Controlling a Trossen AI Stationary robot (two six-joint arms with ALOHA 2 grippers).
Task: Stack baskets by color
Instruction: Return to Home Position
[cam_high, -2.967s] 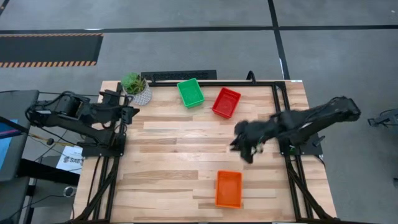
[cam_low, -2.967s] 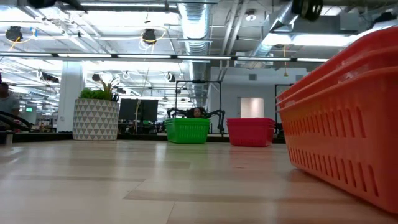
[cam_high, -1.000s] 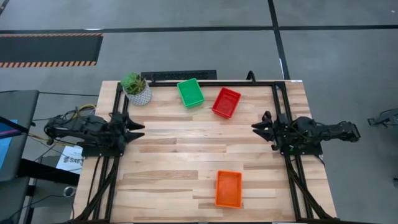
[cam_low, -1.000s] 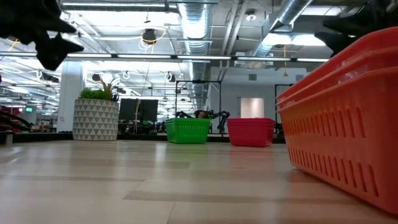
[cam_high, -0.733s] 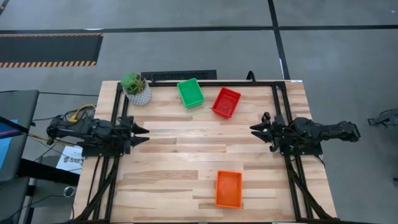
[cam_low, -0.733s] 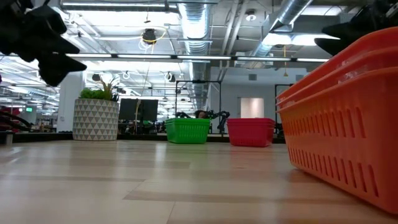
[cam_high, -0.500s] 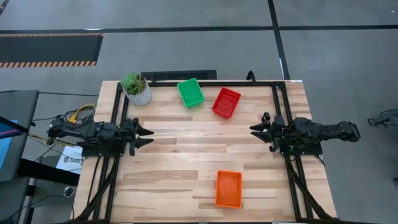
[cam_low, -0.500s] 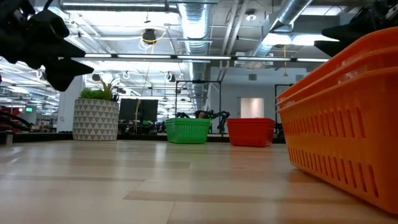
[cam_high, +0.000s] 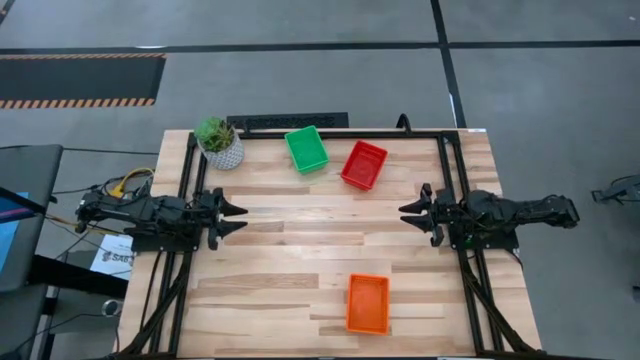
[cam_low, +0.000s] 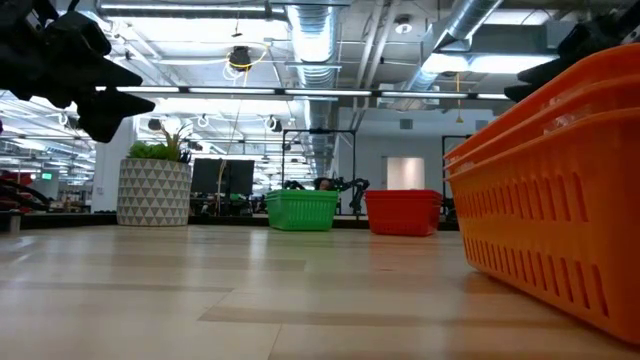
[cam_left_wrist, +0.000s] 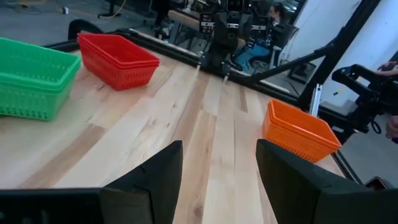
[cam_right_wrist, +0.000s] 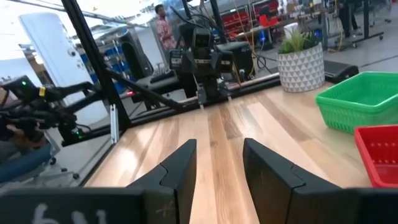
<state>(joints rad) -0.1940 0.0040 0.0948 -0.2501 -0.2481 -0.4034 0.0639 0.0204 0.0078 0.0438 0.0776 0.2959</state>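
Three basket stacks rest on their bottoms on the wooden table. The green stack (cam_high: 306, 148) and the red stack (cam_high: 363, 164) stand near the far edge, also seen as green stack (cam_left_wrist: 34, 78) and red stack (cam_left_wrist: 118, 59). The orange stack (cam_high: 368, 303) stands near the front edge and fills the right of the low view as orange stack (cam_low: 560, 200). My left gripper (cam_high: 240, 217) hovers open at the table's left side, pointing level toward the middle. My right gripper (cam_high: 403, 213) hovers open at the right side, facing it. Nothing lies between either pair of fingers.
A potted plant (cam_high: 218, 142) in a white patterned pot stands at the far left corner. Black frame rails (cam_high: 452, 170) run along the table's left, right and far sides. Bare wood (cam_high: 310, 235) stretches between the two grippers.
My left gripper has sunk and gone a little toward the table's middle, then kept still. My right gripper has pulled back toward the table's right side and levelled its fingers. The basket stacks have not moved.
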